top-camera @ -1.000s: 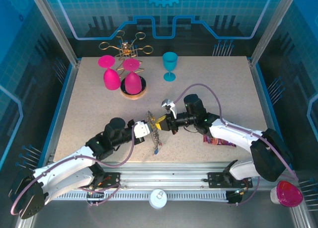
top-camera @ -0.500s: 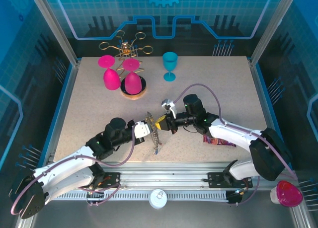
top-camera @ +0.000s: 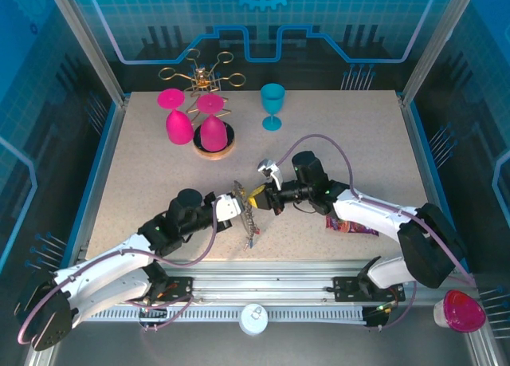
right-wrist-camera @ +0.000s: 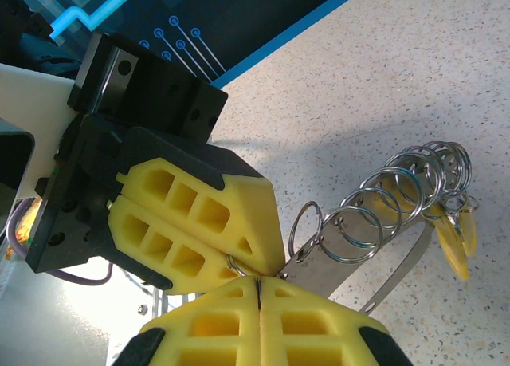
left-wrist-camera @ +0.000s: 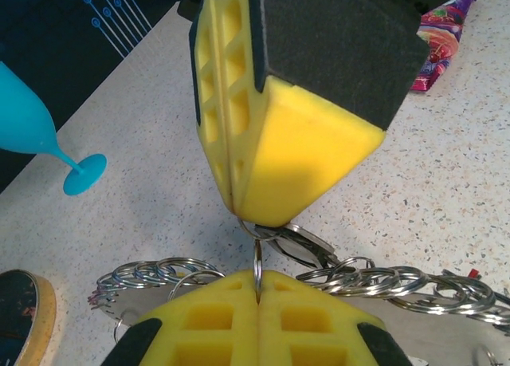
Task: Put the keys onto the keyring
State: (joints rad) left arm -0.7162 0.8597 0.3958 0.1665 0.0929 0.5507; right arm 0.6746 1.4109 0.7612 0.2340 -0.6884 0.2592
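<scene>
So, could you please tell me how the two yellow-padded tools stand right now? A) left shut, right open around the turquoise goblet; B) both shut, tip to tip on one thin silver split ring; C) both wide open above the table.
B: the left tool and the right tool each have their yellow pads pressed together, and their tips meet at the thin silver split ring.

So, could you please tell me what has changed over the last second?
The right hand has edged slightly left, toward the left hand, with its arm following. Nothing was taken hold of or let go: both hands stay shut on the keyring, tips nearly meeting. The left arm, the teal goblet and the gold rack stayed as they were.
</scene>
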